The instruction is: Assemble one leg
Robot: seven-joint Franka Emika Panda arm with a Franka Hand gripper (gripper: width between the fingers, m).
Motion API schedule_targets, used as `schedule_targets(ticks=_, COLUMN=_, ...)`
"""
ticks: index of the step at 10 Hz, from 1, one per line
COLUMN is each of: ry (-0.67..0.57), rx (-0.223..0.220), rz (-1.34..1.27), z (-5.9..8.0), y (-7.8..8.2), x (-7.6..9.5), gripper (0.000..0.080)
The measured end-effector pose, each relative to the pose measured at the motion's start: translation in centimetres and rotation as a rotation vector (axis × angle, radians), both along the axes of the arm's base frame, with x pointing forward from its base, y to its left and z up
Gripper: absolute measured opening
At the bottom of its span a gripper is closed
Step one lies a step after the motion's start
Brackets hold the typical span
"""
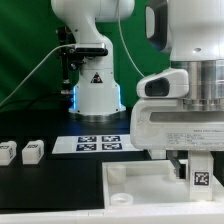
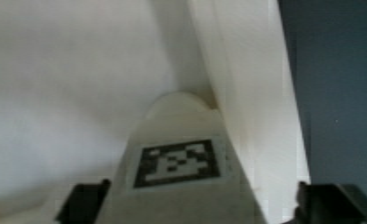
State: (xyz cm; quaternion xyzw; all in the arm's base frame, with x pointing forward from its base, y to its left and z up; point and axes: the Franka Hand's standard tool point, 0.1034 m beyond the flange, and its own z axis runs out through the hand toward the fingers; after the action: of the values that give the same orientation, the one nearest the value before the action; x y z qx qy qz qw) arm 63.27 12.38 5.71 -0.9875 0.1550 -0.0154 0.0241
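Note:
My gripper (image 1: 196, 176) is at the exterior view's right, low over the large flat white panel (image 1: 145, 195). It is closing on a white leg (image 1: 200, 182) whose black-and-white marker faces the camera. In the wrist view the leg (image 2: 180, 165) reaches away from between the two dark fingertips (image 2: 84, 200), marker up, with the panel (image 2: 73, 80) behind it and dark table to one side. I cannot tell whether the leg's far end touches the panel. Two more legs (image 1: 8, 152) (image 1: 32, 151) lie on the table at the exterior view's left.
The marker board (image 1: 97, 143) lies in front of the arm's white base (image 1: 97, 90). The panel has round sockets (image 1: 118, 173) near its left corners. A cable runs down from the base at the left.

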Motion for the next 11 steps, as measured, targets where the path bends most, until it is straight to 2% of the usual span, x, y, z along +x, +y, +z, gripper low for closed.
schedule_targets(ticks=1, ry=0.003, rx=0.002, rz=-0.056, z=-0.03, y=0.01, x=-0.02, gripper=0.0366)
schedule_targets(ticks=2, ry=0.016, rx=0.000, rz=-0.159, z=-0.22, y=-0.43, x=-0.24, gripper=0.0273)
schedule_targets(ticks=4, ry=0.025, rx=0.012, rz=-0.357, z=-0.29, y=-0.43, x=-0.25, gripper=0.0273)
schedule_targets(ticks=6, ry=0.043, rx=0.030, rz=-0.662, z=-0.31, y=-0.48, x=-0.12, gripper=0.0273)
schedule_targets(ticks=8, ry=0.064, rx=0.030, rz=-0.943, z=-0.30, y=-0.44, x=-0.07, gripper=0.0273)
schedule_targets(ticks=11, ry=0.084, rx=0.061, rz=-1.355, z=-0.33, y=-0.43, x=-0.08, gripper=0.0274)
